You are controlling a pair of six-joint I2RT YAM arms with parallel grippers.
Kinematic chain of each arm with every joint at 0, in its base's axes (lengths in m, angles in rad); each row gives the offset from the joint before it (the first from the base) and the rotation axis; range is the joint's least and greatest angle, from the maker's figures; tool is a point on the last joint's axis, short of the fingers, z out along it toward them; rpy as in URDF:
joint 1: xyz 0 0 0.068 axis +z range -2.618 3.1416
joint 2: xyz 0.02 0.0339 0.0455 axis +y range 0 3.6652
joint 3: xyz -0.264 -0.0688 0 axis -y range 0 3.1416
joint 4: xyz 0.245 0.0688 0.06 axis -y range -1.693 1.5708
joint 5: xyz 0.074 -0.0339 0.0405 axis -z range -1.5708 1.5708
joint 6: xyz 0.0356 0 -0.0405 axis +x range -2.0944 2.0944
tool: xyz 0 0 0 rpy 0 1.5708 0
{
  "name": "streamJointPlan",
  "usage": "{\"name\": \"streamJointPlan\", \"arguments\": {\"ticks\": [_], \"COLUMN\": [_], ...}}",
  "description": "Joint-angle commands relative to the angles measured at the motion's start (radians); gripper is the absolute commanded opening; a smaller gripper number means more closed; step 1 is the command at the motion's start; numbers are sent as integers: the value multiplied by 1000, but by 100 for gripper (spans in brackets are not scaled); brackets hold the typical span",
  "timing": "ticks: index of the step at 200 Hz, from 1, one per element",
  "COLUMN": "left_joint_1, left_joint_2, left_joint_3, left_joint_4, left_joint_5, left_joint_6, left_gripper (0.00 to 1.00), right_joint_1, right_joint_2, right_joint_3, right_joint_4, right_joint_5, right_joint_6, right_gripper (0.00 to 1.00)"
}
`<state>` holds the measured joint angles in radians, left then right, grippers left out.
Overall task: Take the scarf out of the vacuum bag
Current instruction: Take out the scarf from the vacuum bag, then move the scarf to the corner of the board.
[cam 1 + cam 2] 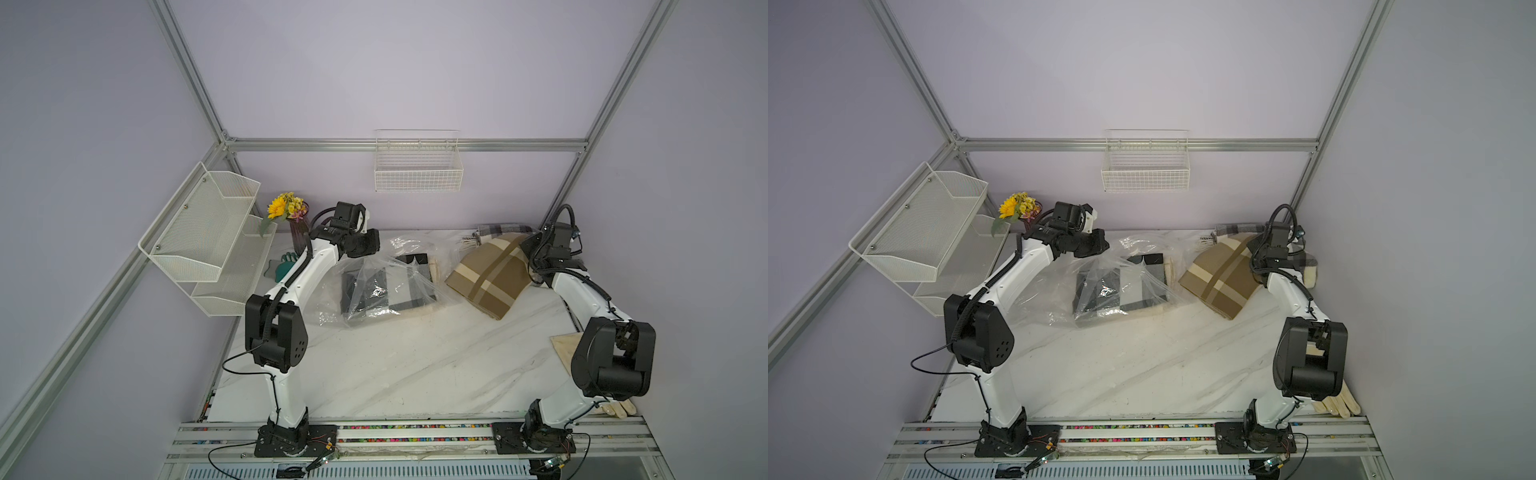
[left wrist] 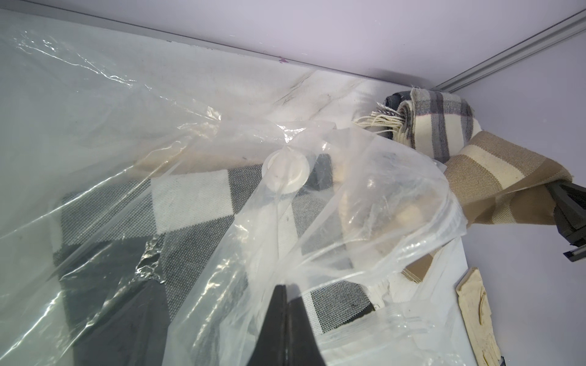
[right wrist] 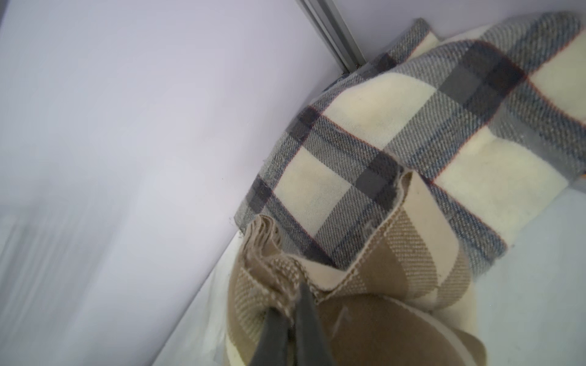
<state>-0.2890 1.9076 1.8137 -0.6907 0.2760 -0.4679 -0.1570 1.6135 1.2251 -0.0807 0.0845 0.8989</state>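
I see the marble table (image 1: 415,365) with the vacuum bag (image 1: 332,309) lying across its far middle, the film standing up in a peak on the left side. The brown scarf (image 1: 486,278) sits just right of the bag. Its long axis runs from far right to near left, with the far end raised and the near end resting on the table close beside the bag's right edge. I judge it already out of the bag, and my next move turns on that narrow gap: I would carry the scarf further right. A grey checked scarf (image 1: 411,286) lies folded inside the bag.

My right gripper (image 3: 290,305), the arm nearer the brown scarf, is clamped on its bunched far end. My left gripper (image 2: 285,296) is pinched tight on the bag's film, with the white valve (image 2: 284,176) just beyond it.

In both top views the wrists hide the fingertips. I cannot tell whether the scarf's near corner overlaps the plastic, nor where the bag's mouth lies.
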Motion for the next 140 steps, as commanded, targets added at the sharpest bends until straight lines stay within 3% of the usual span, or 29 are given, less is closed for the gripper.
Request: {"name": "streamJointPlan", "arguments": {"ticks": [1,80,108,140], "left_joint_1": [13,13,13,13], "left_joint_2": [-30,-42,-42,-37], "left_joint_3": [9,-11,-12,-11], "left_joint_4": [11,11,11,11], "left_joint_5": [-13,-26,-27,-24], "left_joint_6": [12,15,14,14], "left_gripper": [0,0,0,0], "right_joint_1": [-16,-49,-61,-94], "right_joint_2": [-46,63,143,218], "right_joint_3": [-23,-94,-124,-142], "right_joint_4": [266,722,924,1098], "right_joint_5": [-9,-235,-244,-222], "right_joint_6": [191,702,889,997], "right_gripper": [0,0,0,0]}}
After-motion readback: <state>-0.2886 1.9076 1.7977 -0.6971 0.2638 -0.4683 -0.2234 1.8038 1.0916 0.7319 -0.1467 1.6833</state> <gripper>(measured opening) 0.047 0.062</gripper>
